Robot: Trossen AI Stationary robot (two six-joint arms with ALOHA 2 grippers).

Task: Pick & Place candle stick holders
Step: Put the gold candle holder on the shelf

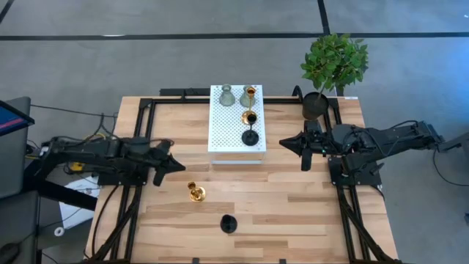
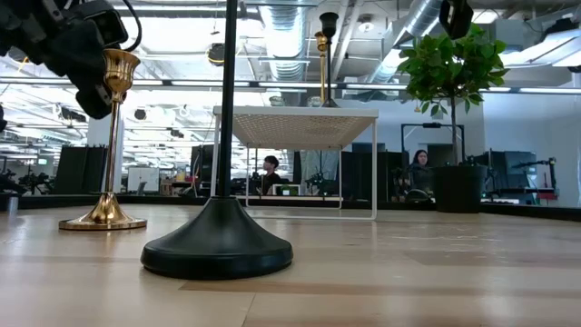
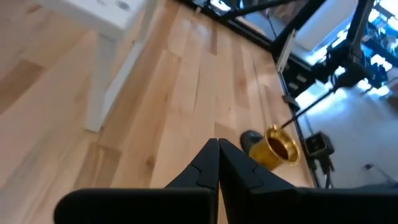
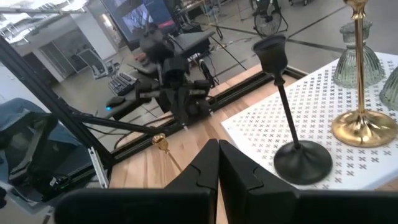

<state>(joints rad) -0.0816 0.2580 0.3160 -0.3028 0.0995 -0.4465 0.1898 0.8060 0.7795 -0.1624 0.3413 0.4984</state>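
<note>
- On the pale wooden desk we see one shiny gold candlestick holder and one black candlestick holder, both standing apart.
- We find the left hand closed and empty, just beside the gold holder's top.
- We count four more holders on the white perforated stand: two grey-green, one gold, one black.
- We see the right hand closed, empty, beside that stand.
</note>
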